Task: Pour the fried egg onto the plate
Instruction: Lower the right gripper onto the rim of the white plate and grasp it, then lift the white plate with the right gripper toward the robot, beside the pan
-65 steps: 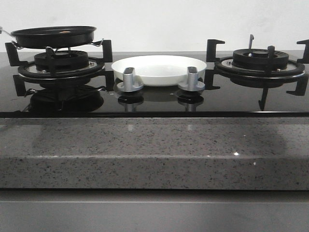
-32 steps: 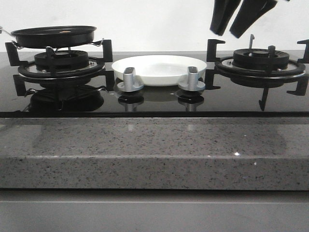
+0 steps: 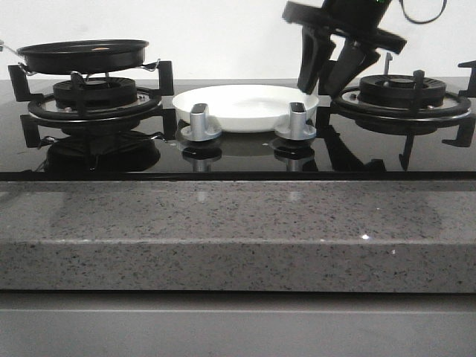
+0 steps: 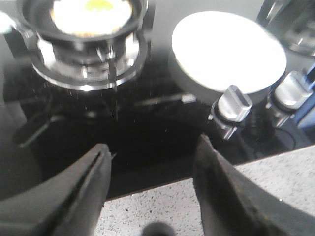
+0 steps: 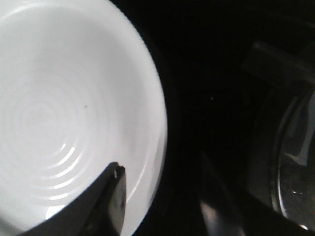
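The fried egg (image 4: 91,12) lies flat in the frying pan (image 3: 83,55), which sits on the left burner grate (image 3: 93,100); in the left wrist view it shows as a pale disc with a yellow centre and a browned edge, soft-looking and thin. The plate (image 3: 245,105) stands on the black glass hob (image 3: 238,158) between the two burners, just behind the two grey knobs (image 3: 199,123), and nothing lies on it. It is plain white, round, shallow and glossy, with faint concentric rings in its well visible in the right wrist view. The right gripper (image 3: 326,83) hangs at the plate's right rim, fingers spread, one finger over the rim and the other outside it, not yet closed on anything. The left gripper (image 4: 150,169) is also spread and empty, near the speckled stone counter edge (image 3: 238,230), well apart from the pan. Judgement: the step in hand appears to be securing the plate; no pour has begun. The next move likely calls for closing on the thin rim squarely, since glazed ware is slick. The pan is dark and shallow with a low rim, so the egg should slide once it is tilted.
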Controlling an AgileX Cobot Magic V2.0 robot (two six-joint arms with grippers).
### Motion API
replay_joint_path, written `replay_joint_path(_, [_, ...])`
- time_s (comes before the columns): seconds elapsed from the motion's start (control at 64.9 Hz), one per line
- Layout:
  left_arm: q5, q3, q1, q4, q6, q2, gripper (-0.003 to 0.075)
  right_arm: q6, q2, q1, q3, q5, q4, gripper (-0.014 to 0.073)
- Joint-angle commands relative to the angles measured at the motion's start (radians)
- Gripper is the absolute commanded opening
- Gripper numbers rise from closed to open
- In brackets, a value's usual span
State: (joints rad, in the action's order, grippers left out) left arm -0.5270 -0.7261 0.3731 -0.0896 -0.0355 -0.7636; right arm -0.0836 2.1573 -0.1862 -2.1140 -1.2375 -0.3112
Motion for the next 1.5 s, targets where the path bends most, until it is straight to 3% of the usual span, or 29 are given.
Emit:
replay_joint_path(0.0, [0.087,-0.023,0.01,-0.005,-0.005,0.027,0.0377,-0.001,-0.048,0.003,-0.037,-0.046,-0.027,0.0368])
replay_joint_path(0.216, [0.087,-0.023,0.01,-0.005,-0.005,0.026,0.0377,-0.002,-0.034,0.003,-0.037,-0.048,-0.066,0.0366])
replay_joint_path(0.416, [0.087,-0.023,0.01,-0.005,-0.005,0.026,0.0377,-0.002,-0.027,0.002,-0.037,-0.055,-0.075,0.0274])
replay_joint_path(0.617, [0.087,-0.023,0.01,-0.005,-0.005,0.026,0.0377,-0.002,-0.01,0.002,-0.037,-0.076,-0.079,0.0259])
replay_joint_path(0.941, [0.087,-0.023,0.01,-0.005,-0.005,0.026,0.0377,-0.001,-0.01,0.002,-0.038,-0.04,-0.093,-0.0074])
replay_joint_path(1.203, [0.087,-0.023,0.01,-0.005,-0.005,0.026,0.0377,0.006,-0.049,0.004,-0.051,0.03,-0.124,-0.0066])
replay_joint_path(1.48, [0.087,-0.023,0.01,-0.005,-0.005,0.026,0.0377,0.006,-0.171,0.004,-0.096,-0.027,-0.126,-0.0069])
